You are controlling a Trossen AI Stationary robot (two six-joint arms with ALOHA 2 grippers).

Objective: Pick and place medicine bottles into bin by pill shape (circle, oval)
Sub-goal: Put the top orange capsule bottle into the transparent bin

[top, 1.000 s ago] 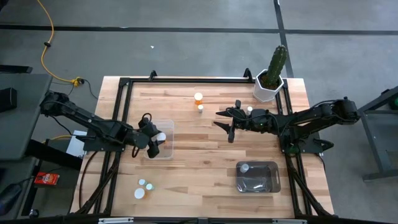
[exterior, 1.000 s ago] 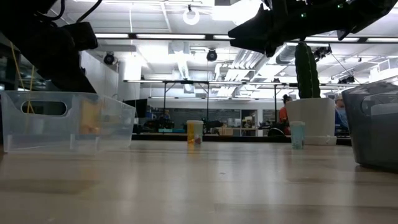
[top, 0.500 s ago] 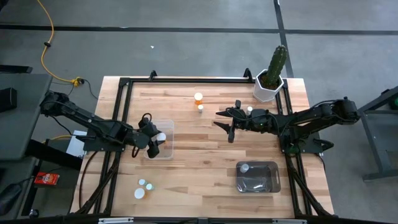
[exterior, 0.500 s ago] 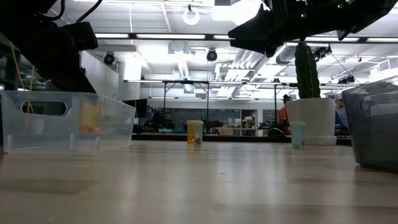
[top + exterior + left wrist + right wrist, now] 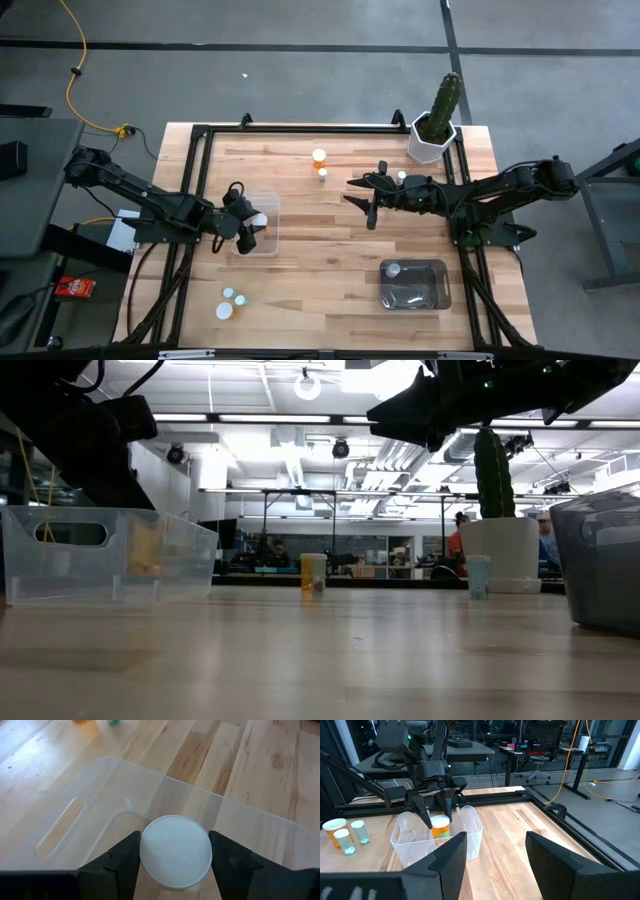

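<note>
Two arms: left gripper (image 5: 250, 225) at centre-left of the high view, over the clear plastic bin (image 5: 268, 247); right gripper (image 5: 368, 205) just right of centre, hanging above bare wood.
Left fingers: pinching an orange-bodied medicine bottle with a white round cap (image 5: 175, 852), one dark finger (image 5: 122, 865) against each side of the cap in the left wrist view.
Bottle position: held down inside the clear bin; the right wrist view shows the orange body (image 5: 440, 827) below the rim, between the bin walls.
Right fingers: spread, nothing between them.
Step in hand: by my reading, dropping this bottle into the clear bin.
How to do it well: keep the bottle centred over the bin floor, clear of the handle-slot wall (image 5: 62, 827); lower before letting go so it does not bounce out; spread the fingers evenly so the cap does not catch on one finger and tip sideways.
Risk: the bin is light plastic and may slide on the wooden surface (image 5: 330, 250) if an arm nudges its rim.
Other bottles: one orange one and one small white-capped one at upper centre, small white-capped ones (image 5: 229, 298) at lower left, one in the dark grey bin (image 5: 437, 290) at lower right.
Pill shape: cannot tell from these views.
</note>
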